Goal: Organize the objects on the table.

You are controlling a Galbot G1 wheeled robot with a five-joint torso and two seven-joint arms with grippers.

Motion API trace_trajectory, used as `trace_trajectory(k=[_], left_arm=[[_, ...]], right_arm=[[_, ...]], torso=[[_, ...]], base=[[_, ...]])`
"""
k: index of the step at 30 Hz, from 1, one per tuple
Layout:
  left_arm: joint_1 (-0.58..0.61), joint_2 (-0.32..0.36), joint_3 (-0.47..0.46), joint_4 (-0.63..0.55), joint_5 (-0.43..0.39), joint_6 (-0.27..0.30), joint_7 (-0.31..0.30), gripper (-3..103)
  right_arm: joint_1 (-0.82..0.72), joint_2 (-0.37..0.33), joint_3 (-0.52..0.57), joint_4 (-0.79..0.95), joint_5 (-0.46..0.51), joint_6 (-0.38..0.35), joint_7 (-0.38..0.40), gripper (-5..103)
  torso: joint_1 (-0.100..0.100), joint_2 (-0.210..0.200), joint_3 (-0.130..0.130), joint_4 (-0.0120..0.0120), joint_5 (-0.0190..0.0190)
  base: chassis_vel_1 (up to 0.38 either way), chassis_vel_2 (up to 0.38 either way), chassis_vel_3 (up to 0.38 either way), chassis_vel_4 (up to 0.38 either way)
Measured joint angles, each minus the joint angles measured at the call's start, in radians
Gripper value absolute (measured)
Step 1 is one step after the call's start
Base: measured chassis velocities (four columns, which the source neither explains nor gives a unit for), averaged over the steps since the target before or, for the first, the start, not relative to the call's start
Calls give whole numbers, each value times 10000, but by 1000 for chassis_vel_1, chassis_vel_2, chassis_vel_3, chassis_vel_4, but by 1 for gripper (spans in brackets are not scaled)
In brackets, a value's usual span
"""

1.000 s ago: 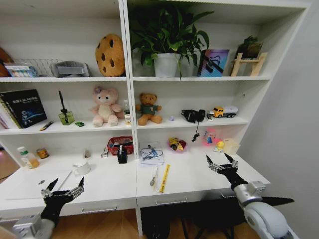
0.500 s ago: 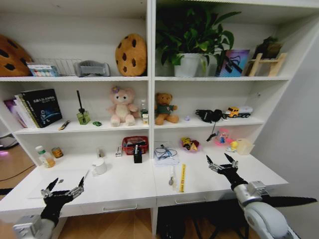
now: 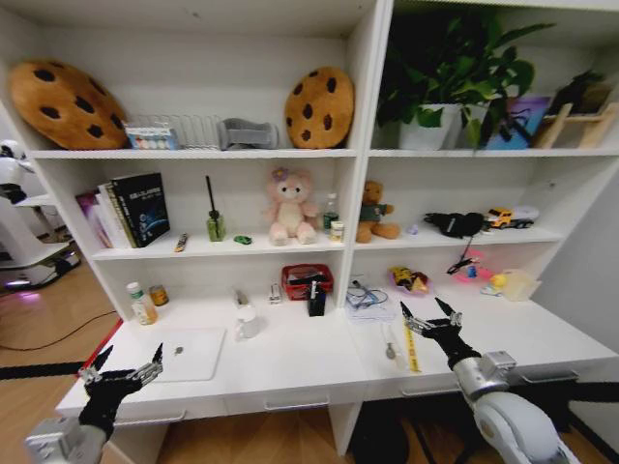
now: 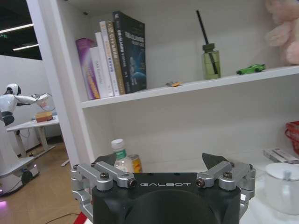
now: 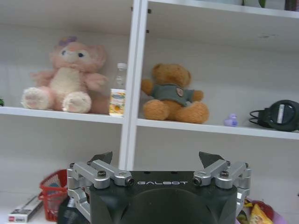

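Change since earlier frames: whole head view has slid rightward in the picture, so the camera has turned left; both grippers keep the same place and pose in the frame.
Head view, left gripper (image 3: 124, 371): low at near left, over the table's front left corner, arm reaching forward, fingers spread wide, holding nothing.
Head view, right gripper (image 3: 432, 317): near right, raised well above the table (image 3: 290, 362), forearm angled up from the lower right, fingers spread wide and empty.
Head view, task things: slim silver laptop (image 3: 191, 353) lies flat on the left part of the table, just beyond the left gripper; green toy car (image 3: 243, 240) sits on the middle shelf, left of the pink plush toy (image 3: 290, 206); clear bottle (image 3: 332, 210) stands on that shelf between the pink plush and the brown teddy bear (image 3: 373, 212).
Left wrist view: left gripper (image 4: 167, 163) level, facing the shelves, fingertips far apart; green toy car (image 4: 250, 69) on the shelf beside a reed diffuser (image 4: 210, 59); books (image 4: 112, 54) stand further left.
Right wrist view: right gripper (image 5: 157, 158) level, fingertips far apart; clear bottle (image 5: 118, 89) upright between pink plush toy (image 5: 66, 81) and teddy bear (image 5: 172, 94).
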Motion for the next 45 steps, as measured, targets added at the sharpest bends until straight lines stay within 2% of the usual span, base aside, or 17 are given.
trace_trajectory(k=[1, 3, 4, 7, 8, 10, 13, 18, 22, 23, 28, 33, 45], left_arm=[[0, 0, -1, 1, 1, 0, 0, 100], [0, 0, 0, 1, 1, 0, 1, 100], [1, 0, -3, -3, 1, 0, -1, 100], [0, 0, -1, -2, 1, 1, 0, 100], [0, 0, -2, -2, 1, 1, 1, 100], [0, 0, -1, -2, 1, 2, 1, 100], [0, 0, -2, -1, 1, 2, -1, 100], [0, 0, -2, -1, 1, 2, -1, 100], [0, 1, -1, -2, 1, 2, -2, 100], [0, 1, -1, -1, 1, 2, -2, 100], [0, 0, 4, -2, 0, 2, 4, 100], [0, 0, 4, -2, 0, 1, 5, 100], [0, 0, 0, -1, -1, 2, 3, 100]], right_arm=[[0, 1, -2, 0, 1, 0, -1, 100], [0, 0, -1, 1, 0, 0, 0, 100], [-1, 1, -2, 0, 1, 0, 1, 100], [0, 0, -1, 0, 1, 0, 0, 100], [0, 0, -1, 0, 1, 0, 0, 100], [-1, 0, -1, 0, 1, 0, 1, 100], [0, 0, -2, 0, 1, 0, -2, 100], [0, 0, -2, 2, 0, 0, -1, 100], [-1, 1, -2, 1, 1, 0, -1, 100], [0, 1, -3, 1, 1, 0, -2, 100], [0, 1, -1, 1, 1, -1, 2, 100], [0, 0, 0, 1, 1, -1, 3, 100], [0, 0, -1, 0, 1, -1, 3, 100]], torso=[[5, -4, 4, 10, 2], [0, -2, 1, 4, -2], [0, -1, 1, 4, 17], [2, -2, 2, 6, -3], [1, -2, 2, 6, 12], [0, -1, 1, 5, 14], [4, -4, 4, 15, -1], [1, -1, 1, 3, 1], [-1, 0, 0, 3, 1], [0, -1, 2, 18, 4], [3, -3, 3, 0, 9], [2, -2, 2, 7, 4], [4, -3, 3, 7, 4]], base=[[351, 353, -375, -357], [351, 375, -354, -357], [361, 351, -336, -356], [346, 344, -346, -334], [324, 338, -325, -350], [324, 338, -340, -341], [329, 318, -348, -329], [229, 181, -200, -266], [88, 7, -19, -41], [-68, 1, 59, 26], [-97, -49, 67, 23], [-15, -9, 6, 5], [7, -9, -3, 11]])
